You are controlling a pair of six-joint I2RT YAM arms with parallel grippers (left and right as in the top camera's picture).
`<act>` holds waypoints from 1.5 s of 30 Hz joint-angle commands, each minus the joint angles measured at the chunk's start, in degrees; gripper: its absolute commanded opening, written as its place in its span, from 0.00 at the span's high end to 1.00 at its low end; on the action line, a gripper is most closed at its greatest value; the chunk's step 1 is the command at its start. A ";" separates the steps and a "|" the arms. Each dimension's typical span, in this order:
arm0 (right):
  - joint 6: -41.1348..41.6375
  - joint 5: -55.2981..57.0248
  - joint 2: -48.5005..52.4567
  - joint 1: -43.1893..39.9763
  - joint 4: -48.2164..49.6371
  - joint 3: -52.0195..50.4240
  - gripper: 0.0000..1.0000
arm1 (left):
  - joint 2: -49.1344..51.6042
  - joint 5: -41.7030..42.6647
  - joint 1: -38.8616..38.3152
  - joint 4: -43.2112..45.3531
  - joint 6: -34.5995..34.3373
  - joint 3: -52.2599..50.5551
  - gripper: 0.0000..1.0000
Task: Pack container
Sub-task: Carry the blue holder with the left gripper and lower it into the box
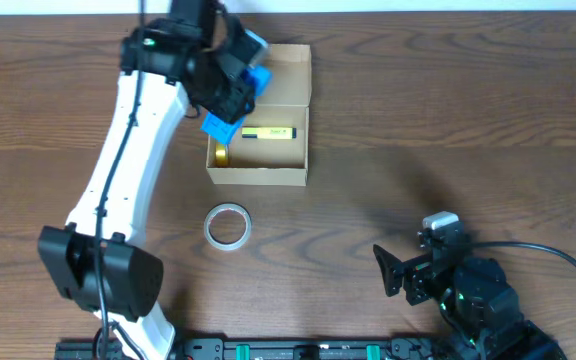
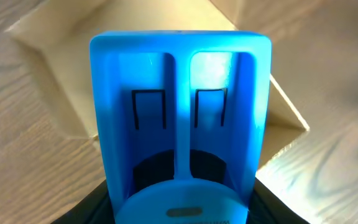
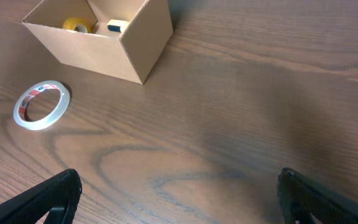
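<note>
The tan cardboard container (image 1: 258, 176) stands open at the back middle of the table, its flap lid (image 1: 286, 75) folded back. Inside lie a yellow marker (image 1: 268, 132) and a yellow tape roll (image 1: 221, 155). My left gripper (image 1: 226, 88) is shut on a blue plastic object (image 1: 240, 98) and holds it over the container's left side. In the left wrist view the blue object (image 2: 180, 112) fills the frame, with the container (image 2: 55, 74) behind it. My right gripper (image 1: 400, 274) is open and empty at the front right, and it also shows in the right wrist view (image 3: 179, 205).
A clear tape roll (image 1: 228, 225) lies flat on the wooden table in front of the container; it also shows in the right wrist view (image 3: 41, 104). The container (image 3: 92, 53) shows at the top left of that view. The left arm reaches from the front left up to the container.
</note>
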 commanded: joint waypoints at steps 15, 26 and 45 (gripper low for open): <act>0.68 -0.24 -0.24 -0.44 -0.07 0.07 0.01 | 12.31 -4.26 -4.90 -0.13 8.02 0.11 0.57; 0.68 -0.24 -0.24 -0.44 -0.07 0.07 0.01 | 15.30 -3.80 -5.92 0.46 8.00 0.11 0.57; 0.68 -0.24 -0.24 -0.44 -0.07 0.07 0.01 | 17.05 -3.39 -5.90 0.83 7.76 -0.26 0.34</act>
